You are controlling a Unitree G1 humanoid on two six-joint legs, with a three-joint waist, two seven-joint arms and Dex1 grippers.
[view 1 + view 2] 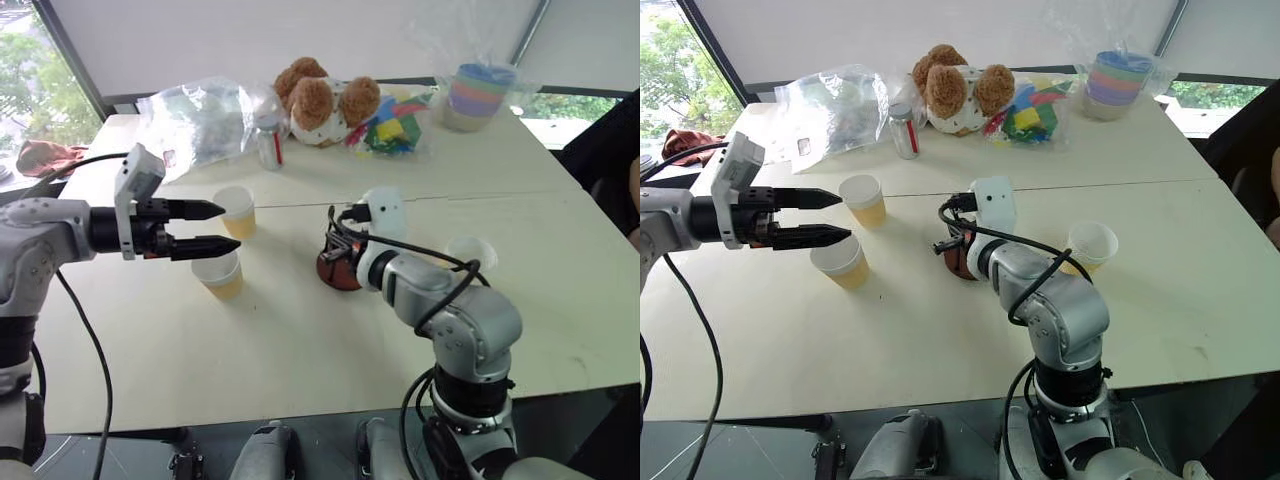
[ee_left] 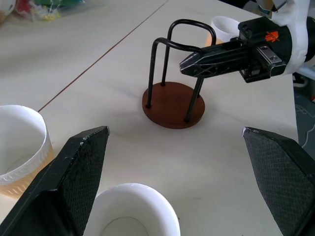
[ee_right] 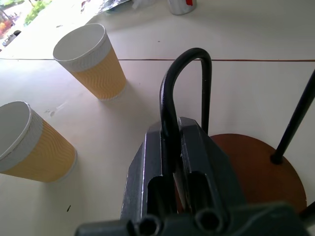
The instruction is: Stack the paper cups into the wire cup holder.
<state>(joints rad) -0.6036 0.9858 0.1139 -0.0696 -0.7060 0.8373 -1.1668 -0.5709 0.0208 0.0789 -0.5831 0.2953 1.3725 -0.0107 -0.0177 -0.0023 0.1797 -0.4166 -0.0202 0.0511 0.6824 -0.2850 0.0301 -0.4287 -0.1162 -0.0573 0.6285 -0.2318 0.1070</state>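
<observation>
1. The holder [image 2: 173, 101] is seen upright near the table [image 1: 940, 350] centre, empty.
2. The right gripper [image 2: 197, 64] is closed on one wire loop of the holder.
3. The left gripper [image 1: 825, 217] is spread wide, held above two cups [image 1: 862, 200] left of the holder.
4. A third cup [image 1: 1090, 245] stands right of the holder.

A pale wooden table [image 1: 300, 350] stands before white blinds [image 1: 250, 40], daylight and greenery showing through corner windows [image 1: 40, 90].
</observation>
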